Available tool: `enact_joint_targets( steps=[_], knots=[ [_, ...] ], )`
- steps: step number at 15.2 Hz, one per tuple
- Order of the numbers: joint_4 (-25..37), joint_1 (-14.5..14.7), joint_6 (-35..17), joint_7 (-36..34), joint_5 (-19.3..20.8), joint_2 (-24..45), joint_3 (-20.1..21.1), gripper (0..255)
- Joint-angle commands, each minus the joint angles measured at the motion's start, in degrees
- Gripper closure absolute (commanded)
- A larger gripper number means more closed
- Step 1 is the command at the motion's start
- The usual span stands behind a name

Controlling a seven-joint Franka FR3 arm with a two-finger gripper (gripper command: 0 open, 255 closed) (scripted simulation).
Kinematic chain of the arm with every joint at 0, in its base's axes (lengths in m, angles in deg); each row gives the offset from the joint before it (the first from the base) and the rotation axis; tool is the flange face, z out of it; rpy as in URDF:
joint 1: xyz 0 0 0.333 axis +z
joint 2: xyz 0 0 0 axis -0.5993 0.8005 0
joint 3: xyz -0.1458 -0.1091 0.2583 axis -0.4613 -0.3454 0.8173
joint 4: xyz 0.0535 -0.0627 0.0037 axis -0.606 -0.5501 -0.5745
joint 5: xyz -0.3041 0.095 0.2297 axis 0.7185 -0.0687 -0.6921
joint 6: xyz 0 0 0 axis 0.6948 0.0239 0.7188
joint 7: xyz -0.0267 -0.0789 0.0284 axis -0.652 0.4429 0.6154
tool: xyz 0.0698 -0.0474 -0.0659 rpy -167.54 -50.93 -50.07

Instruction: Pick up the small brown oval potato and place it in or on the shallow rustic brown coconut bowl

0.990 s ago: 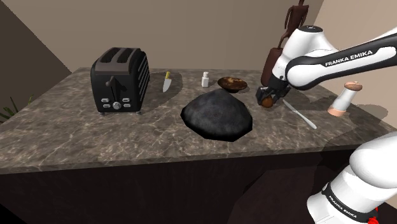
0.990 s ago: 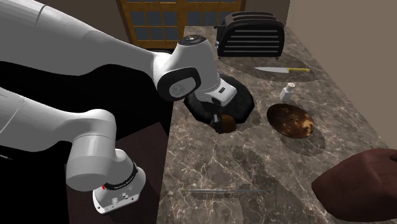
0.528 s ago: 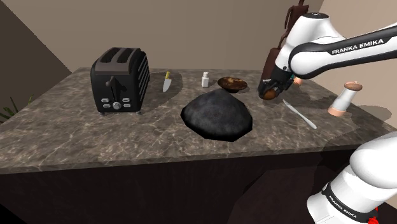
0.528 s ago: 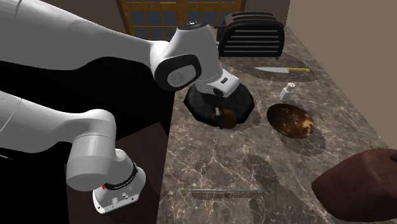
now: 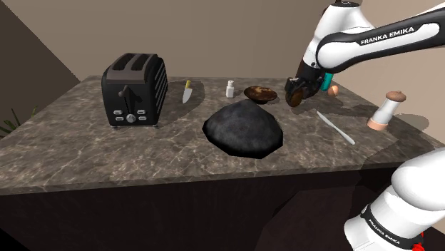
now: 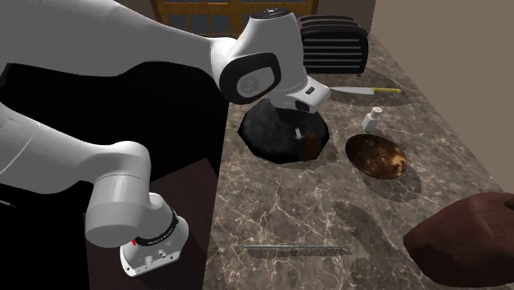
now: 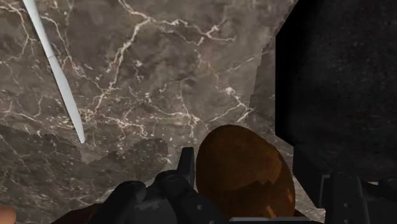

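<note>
Marble, dark brown with thin white veins, forms the countertop [image 5: 107, 153], a polished slab with a square front edge. It stands before plain tan walls [image 5: 228, 36]. In the second exterior view a wooden frame of small panes [image 6: 210, 25] stands past the far end, and a black area [image 6: 177, 115] lies off the counter's side. A boxy black toaster [image 5: 134, 90] with two slots sits at the shoulder view's left, a knife [image 5: 187, 92] with a yellow handle beside it, then a small white shaker [image 5: 229, 89]. A rough, faceted black lump [image 5: 244, 128] occupies the middle of the slab. A thin white utensil [image 5: 335, 127] lies flat toward the shoulder view's right, and a white mill [image 5: 385, 110] with a pale pink base and knob stands beyond it. The coconut bowl [image 5: 259, 93] is shallow, round and mottled brown, resting on the counter near the shaker. The gripper [image 5: 296, 96] is clamped on the potato [image 7: 245, 168], a smooth brown oval seated between the black fingers [image 7: 181, 184]. It hangs clear of the marble, just to the shoulder view's right of the bowl and apart from it. A rounded dark brown object [image 6: 465, 243] fills the second exterior view's lower right corner.
</note>
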Motion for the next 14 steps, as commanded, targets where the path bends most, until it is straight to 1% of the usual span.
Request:
enact_joint_targets(
  steps=[1,7,14],
  knots=[
    [3.5,-0.76,-1.47,-0.03,0.74,4.99,0.03,255],
    [16.96,-2.27,-1.95,-0.34,2.85,19.03,0.29,255],
    [35.56,-2.72,1.03,-0.38,5.03,34.85,0.2,255]
  ],
)
